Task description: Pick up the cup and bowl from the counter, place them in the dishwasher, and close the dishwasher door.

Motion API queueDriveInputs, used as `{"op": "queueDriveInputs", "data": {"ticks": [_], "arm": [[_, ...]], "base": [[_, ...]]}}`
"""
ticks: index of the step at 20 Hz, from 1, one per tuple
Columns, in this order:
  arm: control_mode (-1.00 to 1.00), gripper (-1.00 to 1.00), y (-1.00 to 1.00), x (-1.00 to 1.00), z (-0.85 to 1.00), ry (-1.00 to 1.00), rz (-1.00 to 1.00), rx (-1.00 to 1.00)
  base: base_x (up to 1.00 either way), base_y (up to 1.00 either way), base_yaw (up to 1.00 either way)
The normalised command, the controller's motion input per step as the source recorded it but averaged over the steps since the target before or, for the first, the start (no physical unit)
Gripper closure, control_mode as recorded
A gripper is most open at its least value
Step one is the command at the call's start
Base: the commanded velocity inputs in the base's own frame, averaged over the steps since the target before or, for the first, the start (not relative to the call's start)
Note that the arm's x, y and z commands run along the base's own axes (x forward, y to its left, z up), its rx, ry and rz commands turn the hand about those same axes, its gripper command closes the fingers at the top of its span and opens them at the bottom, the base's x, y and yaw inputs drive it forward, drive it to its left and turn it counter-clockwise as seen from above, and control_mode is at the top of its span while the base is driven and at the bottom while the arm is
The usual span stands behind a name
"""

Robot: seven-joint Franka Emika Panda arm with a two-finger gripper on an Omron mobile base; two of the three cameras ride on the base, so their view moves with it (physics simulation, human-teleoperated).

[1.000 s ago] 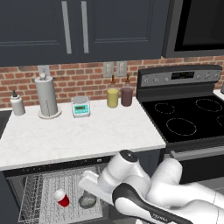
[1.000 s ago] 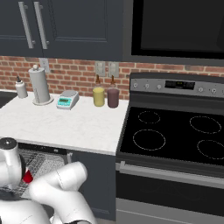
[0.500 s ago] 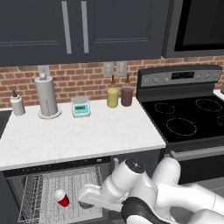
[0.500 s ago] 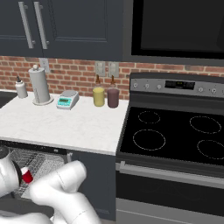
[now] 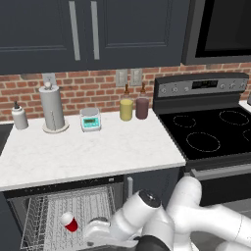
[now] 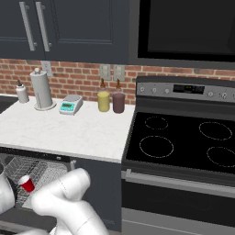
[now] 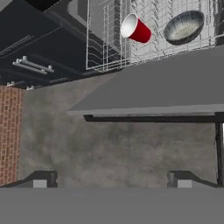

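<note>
My fingertips (image 7: 40, 179) stand wide apart with nothing between them, so my gripper (image 7: 111, 180) is open and empty. Past the tips lies a mottled grey floor (image 7: 118, 148), and beyond that the flat grey dishwasher door (image 7: 166, 87) hangs dropped open, its lighter edge facing me. Past the door sits the wire rack (image 7: 113, 35) of the dishwasher (image 5: 63, 215). The cup (image 7: 135, 28) lies tipped on its side in the rack, white mouth showing, and the bowl (image 7: 183, 27) rests just beside it, apart from it, its speckled inside turned toward me.

From the left base view, my arm (image 5: 162, 220) reaches low in front of the open dishwasher, and the cup (image 5: 69, 222) shows red on the rack under the counter (image 5: 88, 152). The right base view shows the cup (image 6: 26, 183) there too.

On the counter stand a paper towel roll (image 5: 52, 108), a small white bottle (image 5: 19, 116), a teal kitchen scale (image 5: 90, 119), and yellow (image 5: 126, 109) and maroon (image 5: 142, 107) canisters. The black stovetop (image 5: 211, 135) lies to the right.
</note>
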Motion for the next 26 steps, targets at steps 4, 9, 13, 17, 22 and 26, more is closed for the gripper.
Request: {"op": "queueDriveInputs", "data": {"ticks": [4,9,13,17,22,26], "arm": [[-1.0,-1.0,0.09,-0.16,0.12,0.0,0.05,-0.34],[-1.0,-1.0,0.0,-0.01,0.19,0.0,0.0,-0.42],[-1.0,-1.0,0.0,0.0,0.16,0.0,0.0,-0.43],[-1.0,-1.0,0.0,0.0,0.05,0.0,0.06,-0.43],[-1.0,-1.0,0.11,0.0,-0.1,-0.06,0.27,-0.3],[-1.0,-1.0,0.0,-0.02,-0.2,-0.2,0.39,0.0]], "base": [[0.0,0.0,0.0],[0.0,0.0,0.0],[0.0,0.0,0.0],[0.0,0.0,0.0],[0.0,0.0,0.0],[0.0,0.0,0.0]]}}
